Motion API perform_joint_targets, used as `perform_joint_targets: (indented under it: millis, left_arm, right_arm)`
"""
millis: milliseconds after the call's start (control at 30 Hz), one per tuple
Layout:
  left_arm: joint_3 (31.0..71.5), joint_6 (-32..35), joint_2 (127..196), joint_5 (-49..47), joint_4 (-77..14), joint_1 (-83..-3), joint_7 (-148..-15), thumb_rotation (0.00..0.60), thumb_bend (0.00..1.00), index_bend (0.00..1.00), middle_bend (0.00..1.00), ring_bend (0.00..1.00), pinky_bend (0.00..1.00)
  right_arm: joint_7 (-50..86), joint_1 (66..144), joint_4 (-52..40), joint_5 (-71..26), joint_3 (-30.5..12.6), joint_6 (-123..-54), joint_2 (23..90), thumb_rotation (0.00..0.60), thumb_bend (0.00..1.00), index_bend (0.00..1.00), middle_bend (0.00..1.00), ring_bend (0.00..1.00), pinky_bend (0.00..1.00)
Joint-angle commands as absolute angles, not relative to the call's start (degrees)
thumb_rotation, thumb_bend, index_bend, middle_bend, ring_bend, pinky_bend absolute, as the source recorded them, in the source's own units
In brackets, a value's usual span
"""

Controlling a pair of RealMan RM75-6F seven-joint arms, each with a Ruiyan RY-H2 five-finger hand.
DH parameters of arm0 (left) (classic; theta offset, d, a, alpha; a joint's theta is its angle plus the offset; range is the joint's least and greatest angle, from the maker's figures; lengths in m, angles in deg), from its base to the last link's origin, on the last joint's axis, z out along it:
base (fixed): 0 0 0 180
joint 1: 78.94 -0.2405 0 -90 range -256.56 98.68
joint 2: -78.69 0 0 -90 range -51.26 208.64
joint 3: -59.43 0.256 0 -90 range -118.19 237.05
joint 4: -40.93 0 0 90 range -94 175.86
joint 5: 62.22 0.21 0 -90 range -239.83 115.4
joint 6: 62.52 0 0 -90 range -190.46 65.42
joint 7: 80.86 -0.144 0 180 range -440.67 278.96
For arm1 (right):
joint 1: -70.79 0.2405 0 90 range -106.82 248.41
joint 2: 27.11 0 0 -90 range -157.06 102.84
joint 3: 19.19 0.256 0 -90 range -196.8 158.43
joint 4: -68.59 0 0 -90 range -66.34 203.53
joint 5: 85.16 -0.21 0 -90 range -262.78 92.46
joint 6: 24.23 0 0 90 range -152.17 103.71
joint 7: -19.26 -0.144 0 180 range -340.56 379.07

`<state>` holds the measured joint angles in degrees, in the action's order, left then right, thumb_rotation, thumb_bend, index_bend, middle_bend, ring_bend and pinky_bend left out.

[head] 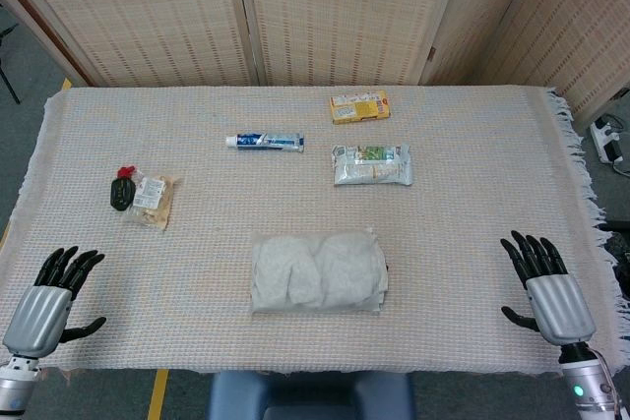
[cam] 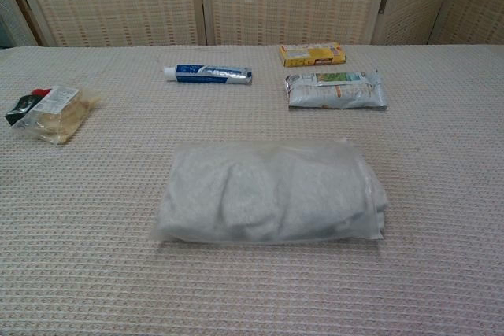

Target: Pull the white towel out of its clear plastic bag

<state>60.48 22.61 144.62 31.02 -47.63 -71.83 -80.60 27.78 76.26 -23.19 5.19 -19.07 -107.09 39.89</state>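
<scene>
towel [cam: 272,192] inside clear bag [cam: 358,163], centre-front of desk [head: 472,194], folds blurred by plastic | left hand [head: 47,304] and right hand [head: 549,292] empty, fingers spread, at near corners, well apart from bag | hands show in head view only; forearms cut off

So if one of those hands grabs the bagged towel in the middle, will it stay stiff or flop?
Probably flop: the bagged towel looks soft and lumpy, sagging at its rounded ends. The clear plastic bag looks smooth, so fingers may slip on it. It lies flat and wide, so rolling seems unlikely.
</scene>
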Motion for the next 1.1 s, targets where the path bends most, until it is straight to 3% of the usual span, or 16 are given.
perform_joint_targets:
  millis: [33,267,433,533,633,767,867,933,1100]
  left_arm:
    - [60.6,22.7,144.5,31.1,-47.7,-71.9,-80.6,0.600,0.14,0.16,0.17,0.05,0.07]
    - [61.2,23.2,144.3,32.6,-47.9,-71.9,-79.0,0.600,0.14,0.16,0.18,0.05,0.09]
    - [63.1,22.5,144.5,35.9,-47.9,-71.2,-77.0,0.600,0.14,0.19,0.24,0.10,0.24]
    - [64.1,22.2,146.2,38.7,-46.9,-70.3,-76.0,0.600,0.14,0.22,0.34,0.21,0.39]
    - [65.0,23.8,150.2,42.6,-43.7,-69.9,-74.8,0.600,0.14,0.28,0.51,0.39,0.58]
    - [66.3,25.0,156.2,47.4,-39.1,-68.7,-72.4,0.600,0.14,0.33,0.78,0.70,0.75]
    - [66.2,25.1,160.4,49.5,-36.4,-67.1,-70.9,0.600,0.14,0.39,0.94,0.84,0.85]
    - [66.2,24.7,162.7,50.4,-34.6,-66.1,-70.6,0.600,0.14,0.43,0.99,0.91,0.91]
    - [65.8,22.6,168.8,51.4,-30.2,-63.3,-70.7,0.600,0.16,0.50,1.00,1.00,1.00]
  right_arm:
    - [27.8,76.3,-23.2,5.2,-19.1,-107.0,39.9,0.600,0.06,0.00,0.00,0.00,0.00]
    - [28.3,76.5,-23.2,5.6,-19.2,-106.8,40.2,0.600,0.06,0.00,0.00,0.00,0.00]
    - [28.1,75.9,-23.3,6.1,-19.6,-107.7,39.6,0.600,0.06,0.00,0.00,0.00,0.00]
    - [27.3,75.3,-23.6,6.5,-19.6,-109.0,38.9,0.600,0.06,0.00,0.00,0.00,0.00]
    - [26.0,74.8,-23.9,7.0,-19.6,-110.2,38.3,0.600,0.06,0.00,0.00,0.00,0.00]
    - [23.6,75.0,-24.3,7.4,-20.0,-109.6,37.2,0.600,0.06,0.00,0.00,0.00,0.00]
    - [23.8,75.2,-24.3,6.9,-19.9,-108.8,37.2,0.600,0.06,0.00,0.00,0.00,0.00]
    - [23.8,75.4,-24.4,6.7,-19.9,-108.3,37.2,0.600,0.06,0.00,0.00,0.00,0.00]
    - [24.5,75.7,-24.4,6.1,-19.7,-107.5,37.5,0.600,0.06,0.00,0.00,0.00,0.00]
